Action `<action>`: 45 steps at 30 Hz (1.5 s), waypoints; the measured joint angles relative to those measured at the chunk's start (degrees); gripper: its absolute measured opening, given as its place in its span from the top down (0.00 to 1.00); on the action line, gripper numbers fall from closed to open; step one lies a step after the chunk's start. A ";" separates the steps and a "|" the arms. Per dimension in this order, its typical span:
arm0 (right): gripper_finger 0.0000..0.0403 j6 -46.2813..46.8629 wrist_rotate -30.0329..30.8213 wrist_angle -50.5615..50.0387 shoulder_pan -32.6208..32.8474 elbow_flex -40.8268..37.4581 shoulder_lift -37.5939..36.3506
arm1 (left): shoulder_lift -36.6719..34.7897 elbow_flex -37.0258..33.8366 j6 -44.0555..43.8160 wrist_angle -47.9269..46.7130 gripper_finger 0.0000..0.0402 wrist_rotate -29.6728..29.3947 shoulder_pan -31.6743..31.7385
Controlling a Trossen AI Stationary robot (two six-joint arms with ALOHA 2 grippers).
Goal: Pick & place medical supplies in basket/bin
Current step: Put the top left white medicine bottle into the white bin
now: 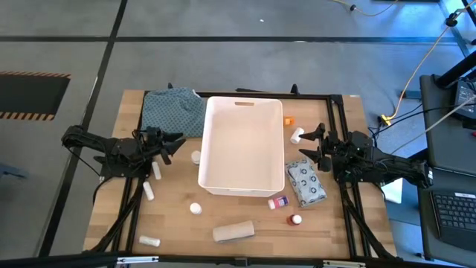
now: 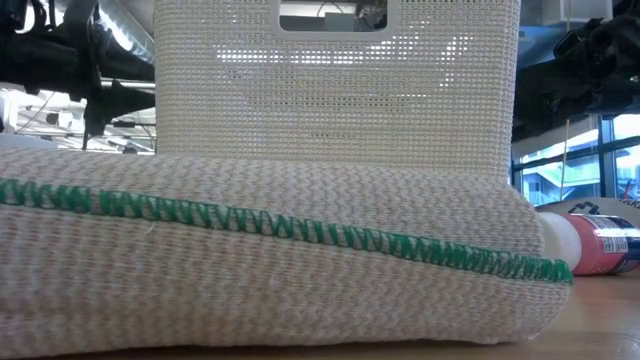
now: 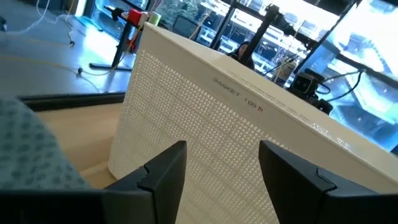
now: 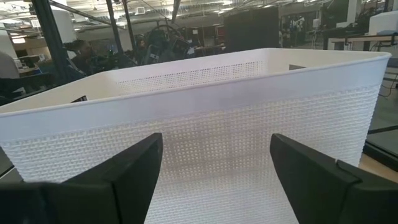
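Observation:
The white tub (image 1: 242,145) stands mid-table, handle slot at its far end. Around it on the table lie small white rolls (image 1: 149,191), a white tube (image 1: 297,135), an orange-capped item (image 1: 288,120), white-capped red bottles (image 1: 296,219), a beige roll (image 1: 233,231) and a grey-patterned packet (image 1: 306,183). My left gripper (image 1: 177,147) is open, just left of the tub, facing its wall (image 3: 205,124). My right gripper (image 1: 309,143) is open, just right of the tub, facing its other long wall (image 4: 205,106). Neither holds anything. In the low view the beige roll (image 2: 260,260) hides most of the table.
A teal-grey patterned cloth (image 1: 174,112) lies at the far left, beside the tub and my left gripper. A black frame borders the table's far edge and sides. Bare wood shows along the near edge between the scattered supplies. A laptop sits off the table's right.

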 joint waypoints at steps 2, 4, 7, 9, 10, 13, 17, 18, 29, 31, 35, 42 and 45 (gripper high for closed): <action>0.26 0.00 0.00 0.00 0.00 0.00 0.00 | 0.07 0.00 2.81 0.45 0.51 2.48 0.02; 0.26 0.00 0.00 0.00 0.00 0.00 0.02 | 0.86 0.18 5.18 0.76 0.51 4.24 0.00; 0.26 -0.15 0.00 0.00 0.00 0.00 0.00 | 2.98 1.76 8.47 0.63 0.51 4.98 0.00; 0.26 -0.20 0.01 0.00 0.01 0.00 0.00 | 5.10 3.51 12.08 0.09 0.50 6.70 0.00; 0.26 -0.19 0.00 0.00 0.01 0.00 0.00 | 6.34 4.63 13.84 -0.54 0.50 7.60 -0.02; 0.26 -0.06 0.00 0.00 0.01 0.01 0.00 | 10.97 9.26 17.98 -4.57 0.50 8.84 -0.02; 0.26 -0.02 0.00 0.00 0.02 0.02 0.00 | 18.94 16.18 18.81 -14.13 0.50 10.41 -0.02; 0.26 -0.02 0.00 0.00 0.00 0.02 0.00 | 21.10 17.84 18.79 -16.25 0.50 11.14 -0.02; 0.26 -0.02 0.00 -0.01 0.00 0.01 0.02 | 42.25 28.32 22.97 -24.63 0.50 16.32 0.24; 0.26 0.00 0.02 -0.01 0.00 0.02 0.02 | 44.97 28.46 22.37 -25.32 0.50 16.46 0.98; 0.26 0.39 0.00 -0.02 0.00 0.02 0.02 | 47.92 28.55 21.61 -25.18 0.50 15.33 2.26; 0.26 1.69 -0.04 -0.02 0.00 0.02 0.02 | 48.29 28.55 16.85 -24.94 0.50 14.97 2.51; 0.26 1.63 -0.04 -0.02 0.02 0.02 0.02 | 48.15 28.55 16.57 -24.67 0.50 14.96 2.51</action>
